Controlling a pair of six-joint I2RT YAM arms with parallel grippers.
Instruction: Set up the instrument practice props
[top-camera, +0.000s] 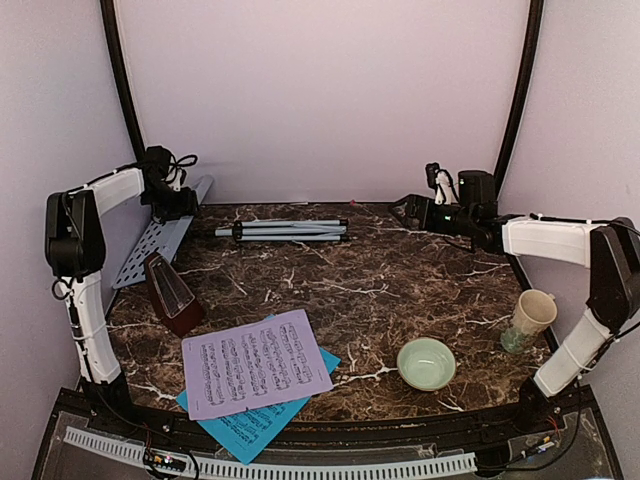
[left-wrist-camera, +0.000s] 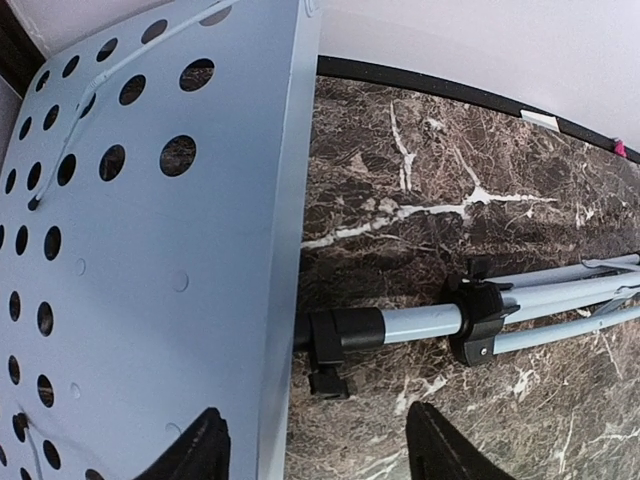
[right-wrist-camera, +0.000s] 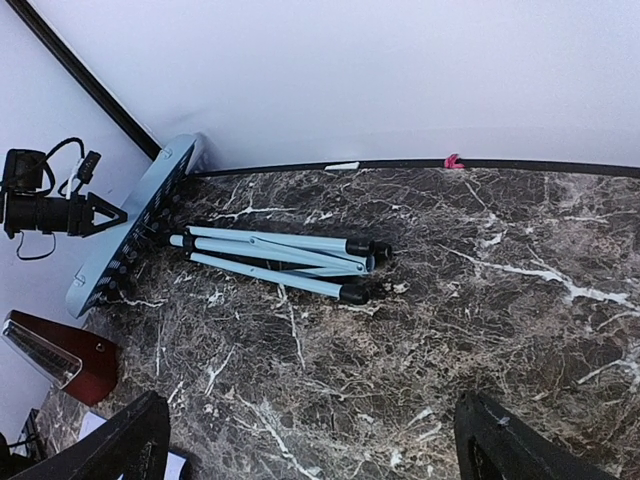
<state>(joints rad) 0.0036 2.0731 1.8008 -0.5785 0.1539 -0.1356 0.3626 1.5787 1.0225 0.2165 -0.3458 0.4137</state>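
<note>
The silver tripod music stand (top-camera: 285, 231) lies flat on the dark brown marble table (top-camera: 400, 290), near the back wall, with its legs folded together. Its pale blue perforated desk (top-camera: 160, 238) is at the left end and leans tilted against the left wall. In the left wrist view the stand's tube runs up to the edge of the desk and goes behind it.

The left gripper (left-wrist-camera: 318, 452) is at this desk, at its far end. Its fingers (left-wrist-camera: 195, 452) are apart - one shows in front of the desk's face, the other over the marble, so the desk's edge is between them. I cannot tell if a finger touches the desk.

The right gripper (right-wrist-camera: 320, 440) hangs above the back right part of the table, well apart from the stand. Its fingers (right-wrist-camera: 125, 440) are wide apart and hold nothing.

The dark reddish-brown pyramid metronome with clear cover (top-camera: 172, 293) is on the left side, just beside the near end of the desk. The lavender sheet-music page (top-camera: 258, 362) lies at the front edge - it covers most of the cyan sheet-music page (top-camera: 250, 425), which reaches past the table's front edge.

A pale green bowl (top-camera: 427, 362) stands at the front right, and a cream mug (top-camera: 530, 318) is near the right edge.
</note>
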